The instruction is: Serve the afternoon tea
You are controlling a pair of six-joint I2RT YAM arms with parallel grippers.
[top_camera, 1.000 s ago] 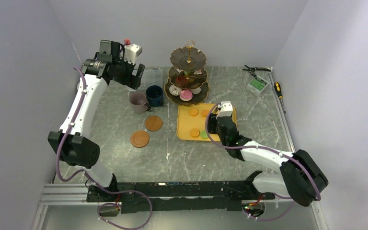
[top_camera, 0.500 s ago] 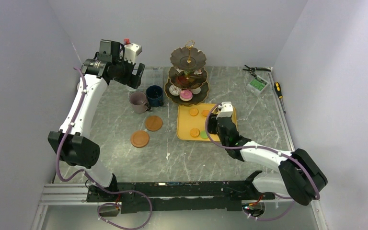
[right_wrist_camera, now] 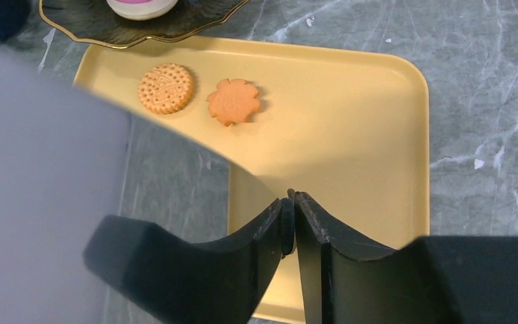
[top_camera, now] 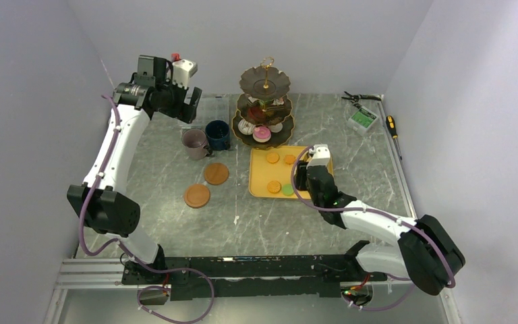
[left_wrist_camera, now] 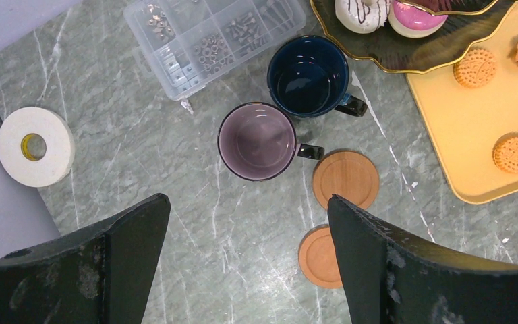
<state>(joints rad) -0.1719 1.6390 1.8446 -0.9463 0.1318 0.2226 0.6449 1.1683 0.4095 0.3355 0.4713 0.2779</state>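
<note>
The dark three-tier stand [top_camera: 265, 111] holds a pink donut [top_camera: 262, 133] on its bottom tier. The mauve mug [left_wrist_camera: 256, 141] and navy mug [left_wrist_camera: 308, 75] stand beside two brown coasters [left_wrist_camera: 345, 179]. High above them my left gripper [left_wrist_camera: 248, 202] hangs open and empty. On the yellow tray [right_wrist_camera: 351, 121] lie a round orange biscuit [right_wrist_camera: 166, 88] and a flower-shaped one [right_wrist_camera: 233, 101]. Low over the tray's right part, my right gripper [right_wrist_camera: 291, 202] is shut on a thin dark disc [right_wrist_camera: 287, 226] seen edge-on. An orange piece [top_camera: 274, 187] and a green piece [top_camera: 287, 190] sit at the tray's near edge.
A clear compartment box [left_wrist_camera: 209, 37] and a white tape roll [left_wrist_camera: 35, 145] sit at the back left. Pliers [top_camera: 359, 98], a green-and-white box [top_camera: 363, 119] and a screwdriver [top_camera: 392, 128] lie at the back right. Walls close in on three sides.
My right gripper's jaws have come closer together over the tray, and it has shifted slightly nearer. The left arm has barely moved.
</note>
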